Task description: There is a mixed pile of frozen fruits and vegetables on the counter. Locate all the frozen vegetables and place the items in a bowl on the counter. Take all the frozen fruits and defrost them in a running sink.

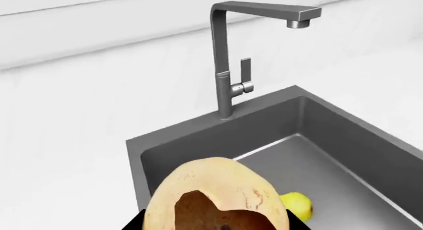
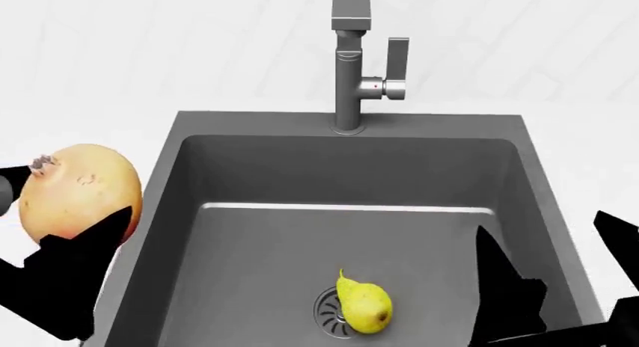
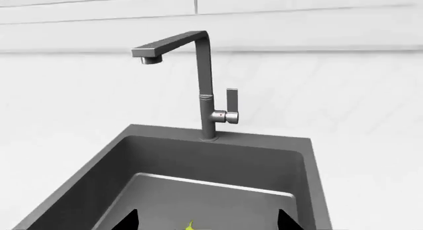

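Note:
My left gripper (image 2: 60,212) is shut on a rounded peach-toned fruit (image 2: 78,188), held just left of the sink's left rim (image 2: 164,175). In the left wrist view the same fruit (image 1: 218,190) fills the space between the jaws of the left gripper (image 1: 217,226). A yellow pear (image 2: 364,306) lies on the drain at the sink bottom, and the pear (image 1: 298,205) also shows behind the held fruit. My right gripper (image 2: 559,265) hangs open over the sink's right side, with the pear's stem (image 3: 191,226) below it. The frozen vegetables and the bowl are out of view.
A tall grey faucet (image 2: 349,63) stands at the back of the sink, its lever (image 2: 397,63) upright with a red dot. I see no water coming from the spout (image 1: 298,23). White counter (image 2: 100,63) surrounds the basin.

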You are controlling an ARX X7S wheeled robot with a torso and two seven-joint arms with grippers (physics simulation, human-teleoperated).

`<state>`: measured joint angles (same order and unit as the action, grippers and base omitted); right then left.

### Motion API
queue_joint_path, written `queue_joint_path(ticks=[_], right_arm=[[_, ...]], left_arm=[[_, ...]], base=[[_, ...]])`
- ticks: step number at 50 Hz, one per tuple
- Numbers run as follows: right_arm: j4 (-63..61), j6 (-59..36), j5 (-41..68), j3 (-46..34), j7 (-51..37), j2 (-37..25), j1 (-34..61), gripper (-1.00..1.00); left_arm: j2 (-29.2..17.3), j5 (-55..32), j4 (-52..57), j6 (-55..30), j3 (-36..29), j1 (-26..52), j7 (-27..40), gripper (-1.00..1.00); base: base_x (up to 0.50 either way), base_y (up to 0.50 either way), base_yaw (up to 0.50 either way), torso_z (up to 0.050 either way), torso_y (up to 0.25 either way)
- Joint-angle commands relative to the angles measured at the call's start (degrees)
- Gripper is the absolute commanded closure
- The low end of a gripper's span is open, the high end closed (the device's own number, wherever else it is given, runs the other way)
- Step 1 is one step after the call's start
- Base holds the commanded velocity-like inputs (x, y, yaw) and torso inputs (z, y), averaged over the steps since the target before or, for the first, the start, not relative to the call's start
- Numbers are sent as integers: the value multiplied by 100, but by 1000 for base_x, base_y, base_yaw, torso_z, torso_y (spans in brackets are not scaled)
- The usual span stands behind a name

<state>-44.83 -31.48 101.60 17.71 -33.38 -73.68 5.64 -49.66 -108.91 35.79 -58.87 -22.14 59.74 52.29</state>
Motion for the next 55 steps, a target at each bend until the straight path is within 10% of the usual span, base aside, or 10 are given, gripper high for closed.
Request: queue_joint_path(ticks=[1, 21, 55], right_arm=[[-115, -892, 748, 2790, -132, 88, -1168, -100], [544, -1338, 1627, 3547, -401, -469, -891, -100], [277, -2224, 1658, 3980, -564, 503, -1097, -100]], left_arm=[[837, 187, -1196, -643, -751, 1343, -17, 100], [2011, 852, -2184, -1091, -1699, 1751, -698, 100], [3093, 2225, -2764, -1377, -3211, 1371, -1126, 100]], base=[[0, 0, 0, 0, 0], [0, 0, 0, 0, 1], [0, 0, 0, 0, 1]])
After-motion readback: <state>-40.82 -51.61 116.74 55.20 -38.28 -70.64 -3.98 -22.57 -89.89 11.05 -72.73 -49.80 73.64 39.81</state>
